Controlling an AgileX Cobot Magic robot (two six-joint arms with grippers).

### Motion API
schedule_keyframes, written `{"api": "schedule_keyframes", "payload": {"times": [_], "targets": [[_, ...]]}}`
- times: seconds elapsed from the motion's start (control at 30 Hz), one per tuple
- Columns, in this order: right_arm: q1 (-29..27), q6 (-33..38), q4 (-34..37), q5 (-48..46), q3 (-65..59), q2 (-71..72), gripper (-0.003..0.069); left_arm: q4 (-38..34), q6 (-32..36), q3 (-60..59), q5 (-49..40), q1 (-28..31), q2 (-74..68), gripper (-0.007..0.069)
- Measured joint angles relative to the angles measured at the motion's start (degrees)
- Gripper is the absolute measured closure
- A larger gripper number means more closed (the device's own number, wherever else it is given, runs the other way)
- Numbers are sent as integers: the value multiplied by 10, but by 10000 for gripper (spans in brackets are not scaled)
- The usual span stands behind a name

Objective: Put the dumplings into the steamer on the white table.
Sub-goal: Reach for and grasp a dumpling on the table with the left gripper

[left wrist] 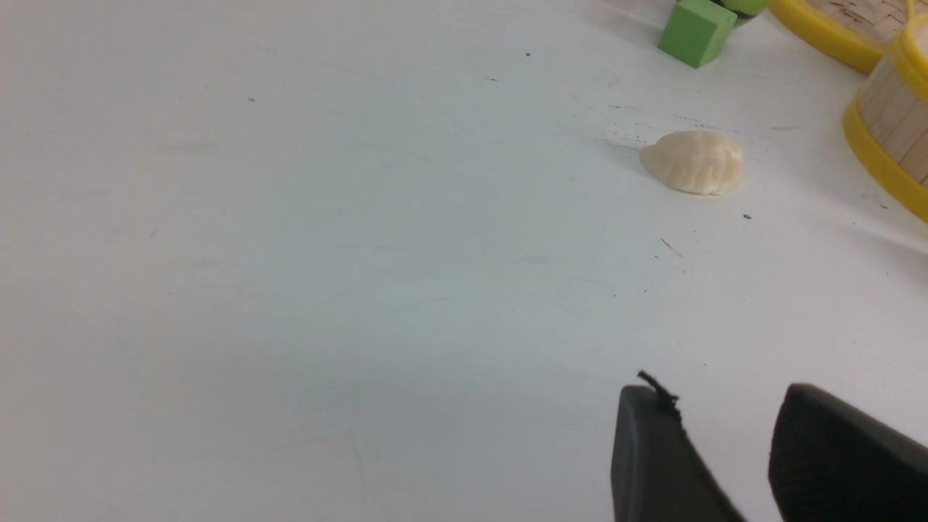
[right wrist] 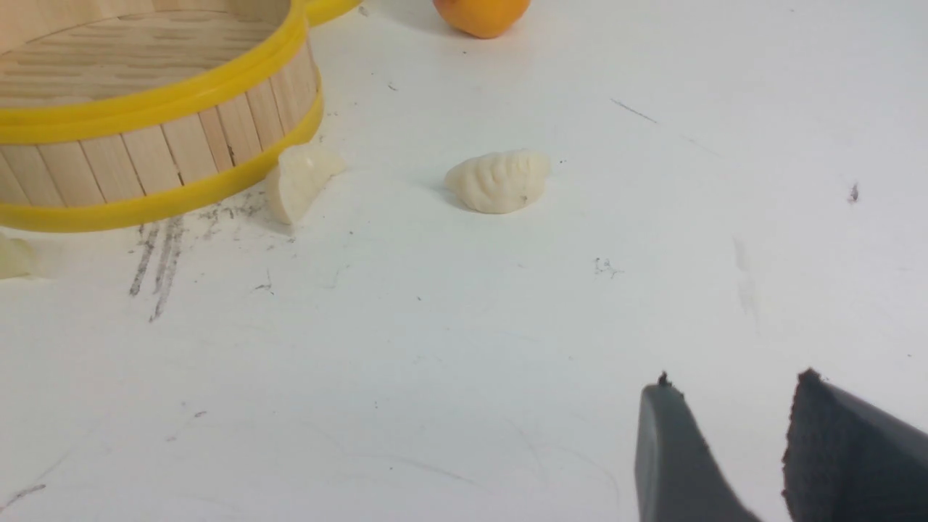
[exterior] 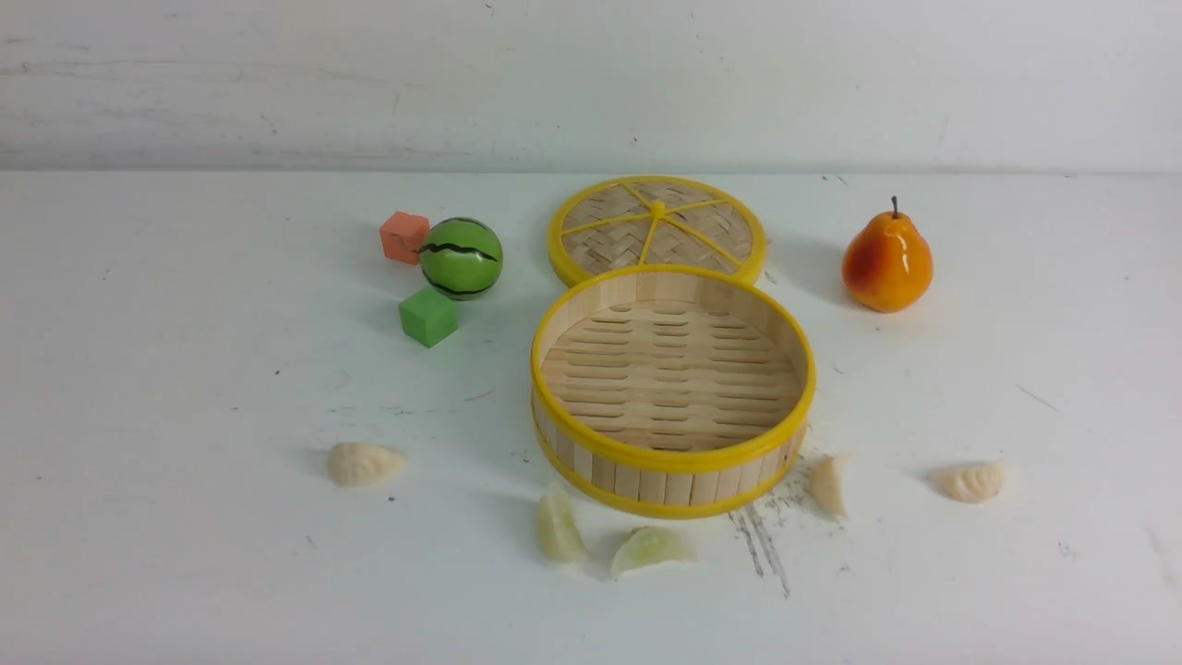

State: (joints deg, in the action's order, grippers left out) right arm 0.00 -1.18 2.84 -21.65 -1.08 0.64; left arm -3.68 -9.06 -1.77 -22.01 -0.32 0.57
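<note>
The steamer (exterior: 646, 482), a round bamboo basket with yellow rims, stands empty in the middle of the white table (exterior: 185, 573). Several pale dumplings lie around its near side: one at the left (exterior: 366, 464), two in front (exterior: 560, 528) (exterior: 649, 548), one touching its right wall (exterior: 829, 483), one further right (exterior: 971, 481). Neither arm shows in the front view. My left gripper (left wrist: 721, 395) is open and empty, well short of the left dumpling (left wrist: 694, 162). My right gripper (right wrist: 734, 384) is open and empty, well short of the right dumpling (right wrist: 500, 181).
The woven lid (exterior: 657, 228) lies flat behind the steamer. A watermelon ball (exterior: 461, 258), a red-orange cube (exterior: 404, 236) and a green cube (exterior: 428, 317) sit at the back left. A pear (exterior: 886, 261) stands at the back right. A grey scratch patch (exterior: 762, 545) marks the table.
</note>
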Motion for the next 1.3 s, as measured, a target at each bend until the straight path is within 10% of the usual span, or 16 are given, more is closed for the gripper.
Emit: {"api": "schedule_keyframes", "payload": {"times": [1.3], "targets": [[0,-11,31,0,0,0,419,-1,0,0,0,0,0,386]]}}
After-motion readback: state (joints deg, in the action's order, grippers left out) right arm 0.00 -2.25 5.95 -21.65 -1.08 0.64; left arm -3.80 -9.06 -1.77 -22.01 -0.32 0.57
